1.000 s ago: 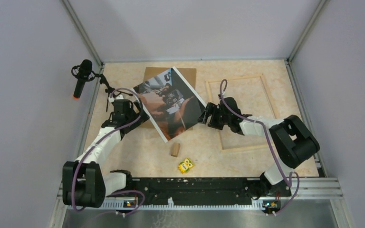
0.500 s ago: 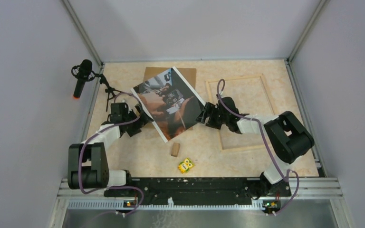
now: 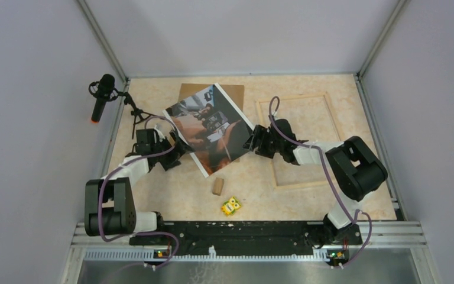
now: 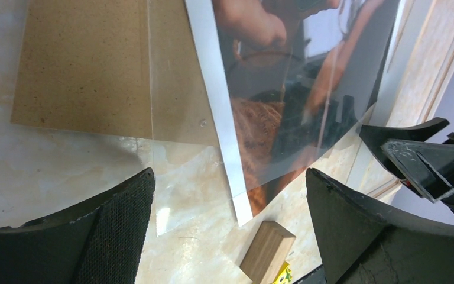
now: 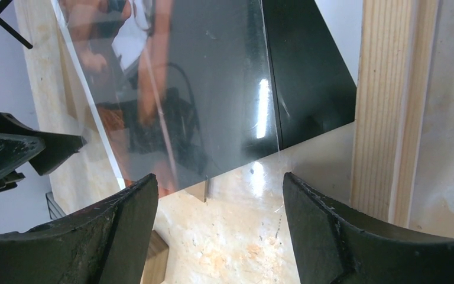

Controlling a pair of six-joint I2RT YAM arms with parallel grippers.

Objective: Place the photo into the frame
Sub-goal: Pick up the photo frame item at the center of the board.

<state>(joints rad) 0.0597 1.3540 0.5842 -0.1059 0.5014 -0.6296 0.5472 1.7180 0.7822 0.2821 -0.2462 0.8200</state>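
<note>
table (image 3: 171, 189) | photo (image 3: 210, 129) overlaps board (image 3: 230, 92), beside frame (image 3: 292, 97) | left jaws, right jaws open at photo edges

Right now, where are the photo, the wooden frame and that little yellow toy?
photo (image 3: 211, 127): overhead view, middle of the print.
frame (image 3: 298, 96): overhead view, its far wooden strip.
yellow toy (image 3: 231, 206): overhead view, its body.

Photo (image 3: 210, 130): dk brown, black, orange-tan & white patches, thin white border, glossy sheen. Frame (image 3: 292, 97): pale wood, grain visible in right wrist view. Backing board (image 3: 230, 94): plain brown. Table (image 3: 177, 189): beige, mottled like marble. Block (image 3: 217, 186): light tan wood. Toy (image 3: 231, 206): yellow w/ green & black bits. Mic (image 3: 101, 94): black, red tip.
</note>
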